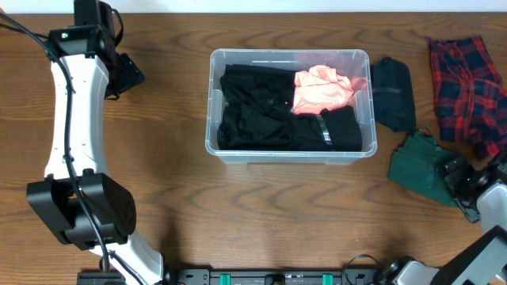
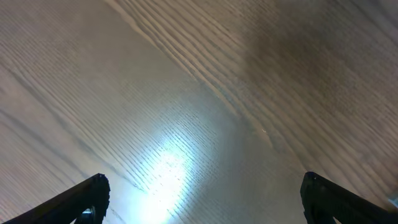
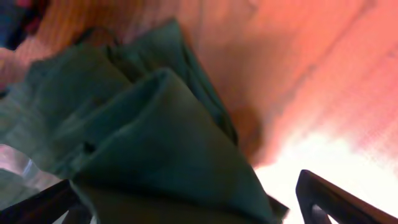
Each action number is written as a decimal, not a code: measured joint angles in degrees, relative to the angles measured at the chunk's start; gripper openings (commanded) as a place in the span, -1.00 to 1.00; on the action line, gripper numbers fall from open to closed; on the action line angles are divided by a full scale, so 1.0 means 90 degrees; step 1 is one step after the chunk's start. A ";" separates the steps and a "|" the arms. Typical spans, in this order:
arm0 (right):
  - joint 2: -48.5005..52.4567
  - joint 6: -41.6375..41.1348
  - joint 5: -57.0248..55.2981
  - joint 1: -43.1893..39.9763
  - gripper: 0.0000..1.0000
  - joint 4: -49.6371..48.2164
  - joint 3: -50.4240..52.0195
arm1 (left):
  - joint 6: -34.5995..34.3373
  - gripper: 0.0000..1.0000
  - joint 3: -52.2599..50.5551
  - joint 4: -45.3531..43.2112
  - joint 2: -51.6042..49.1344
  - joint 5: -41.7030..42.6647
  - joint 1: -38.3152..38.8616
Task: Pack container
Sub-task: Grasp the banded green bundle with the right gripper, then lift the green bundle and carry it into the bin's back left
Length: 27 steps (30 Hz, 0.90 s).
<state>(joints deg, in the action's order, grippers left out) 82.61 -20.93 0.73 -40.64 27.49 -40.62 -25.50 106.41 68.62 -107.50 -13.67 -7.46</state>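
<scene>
The container [image 1: 287, 155] is a clear plastic bin at the table's middle. It holds black clothes [image 1: 253, 111] and a pink garment [image 1: 321, 89]. My right gripper [image 1: 454, 176] is at the right edge of a folded green garment [image 1: 420, 162]. In the right wrist view its fingers [image 3: 186, 202] are wide apart with the green garment [image 3: 143, 124] bulging between them; the right finger stands clear of the cloth. My left gripper [image 1: 127, 75] is far left of the bin, open and empty [image 2: 204, 190] over bare wood.
A dark navy garment [image 1: 394, 93] lies just right of the bin. A red plaid shirt [image 1: 467, 91] lies at the far right. The left arm's white links [image 1: 71, 127] run along the table's left side.
</scene>
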 measured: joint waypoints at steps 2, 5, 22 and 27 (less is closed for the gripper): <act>0.0163 0.0053 0.0049 0.0000 0.98 -0.0153 0.0000 | 0.0000 0.96 0.0000 0.0002 0.0000 0.0000 0.0000; 0.0444 0.0114 0.0121 0.0000 0.99 -0.0379 -0.0002 | 0.0000 0.96 0.0000 0.0002 0.0000 0.0000 0.0000; 0.1156 0.0393 0.0923 0.0000 0.13 -0.0923 -0.0287 | 0.0000 0.96 0.0000 0.0002 0.0000 -0.0002 0.0000; 0.1154 0.0449 0.1013 0.0000 -0.34 -0.0855 -0.0301 | 0.0000 0.96 0.0000 0.0002 0.0000 -0.0002 0.0000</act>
<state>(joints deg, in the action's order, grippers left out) 92.99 -16.88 9.85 -40.64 19.79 -43.33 -25.50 106.41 68.64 -107.50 -13.69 -7.46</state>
